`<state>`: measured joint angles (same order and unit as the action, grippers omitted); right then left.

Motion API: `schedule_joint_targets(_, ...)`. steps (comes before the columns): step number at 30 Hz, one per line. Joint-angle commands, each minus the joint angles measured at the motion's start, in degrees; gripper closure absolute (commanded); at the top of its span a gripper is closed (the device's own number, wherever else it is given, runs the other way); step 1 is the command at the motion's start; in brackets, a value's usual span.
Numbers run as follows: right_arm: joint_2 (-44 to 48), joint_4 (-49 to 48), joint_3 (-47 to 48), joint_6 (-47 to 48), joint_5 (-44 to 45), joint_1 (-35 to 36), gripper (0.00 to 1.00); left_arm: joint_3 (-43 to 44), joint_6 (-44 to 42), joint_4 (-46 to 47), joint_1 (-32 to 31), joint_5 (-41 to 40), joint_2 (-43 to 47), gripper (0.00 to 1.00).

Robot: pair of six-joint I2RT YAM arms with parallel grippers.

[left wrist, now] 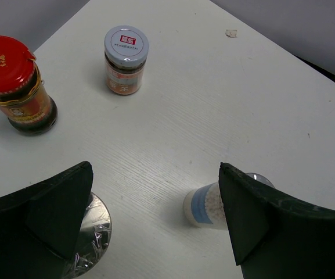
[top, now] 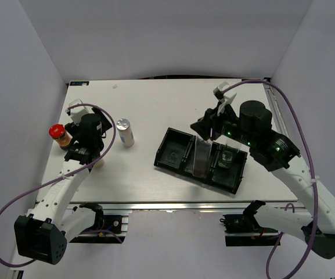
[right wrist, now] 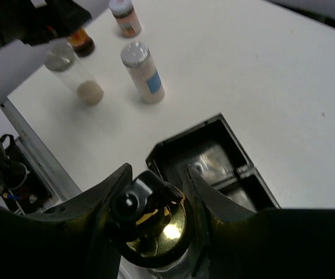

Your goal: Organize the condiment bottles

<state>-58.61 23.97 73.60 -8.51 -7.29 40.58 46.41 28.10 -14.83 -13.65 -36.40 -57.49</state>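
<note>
My left gripper (left wrist: 155,177) stands wide, and the lane between its fingers is bare white table (left wrist: 225,104) running up the middle of the wrist view and out to the upper right. Lower left, a silver-capped shaker (left wrist: 94,228) sits just beside one finger. Lower right, a blue-labelled shaker (left wrist: 201,206) crowds the other. Upper left, the red-capped jar (left wrist: 16,81) and the pale-lidded jar (left wrist: 125,58) stand apart with a gap between them. From above, the black tray (top: 161,150) has room in its left compartment, but a tall bottle (top: 202,158) hangs from my right gripper over the middle one.

Fingers (left wrist: 51,215) of the left gripper (left wrist: 154,171) half cover one silver-capped shaker (left wrist: 97,231) and the blue-labelled shaker (left wrist: 204,206), and the right wrist view's bottom edge cuts off the gold-topped bottle (right wrist: 155,228).
</note>
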Motion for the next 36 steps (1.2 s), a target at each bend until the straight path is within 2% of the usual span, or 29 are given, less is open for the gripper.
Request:
schedule_joint_targets(1, 3.8, 4.0, -0.7, -2.2, 4.9, 0.1, 1.00, 0.2, 0.3, 0.4, 0.3, 1.2, 1.6, 0.02)
schedule_joint_targets(6, 7.7, 7.9, -2.9, -2.2, 13.0, 0.1, 1.00, 0.3, 0.5, 0.2, 0.3, 1.8, 1.1, 0.02)
schedule_joint_targets(15, 12.3, 9.3, -4.3, -2.5, 23.0, 0.1, 1.00, 0.3, 0.2, 0.4, 0.3, 2.8, 1.3, 0.02)
schedule_joint_targets(31, 16.4, 9.2, -11.4, -3.0, 33.3, 0.1, 1.00, 0.6, -0.4, 0.9, 0.3, 7.0, -0.8, 0.02)
schedule_joint_targets(36, 17.2, 10.8, -10.2, -3.2, 34.6, 0.1, 1.00, 0.6, -0.6, 1.5, 0.3, 8.3, -1.1, 0.02)
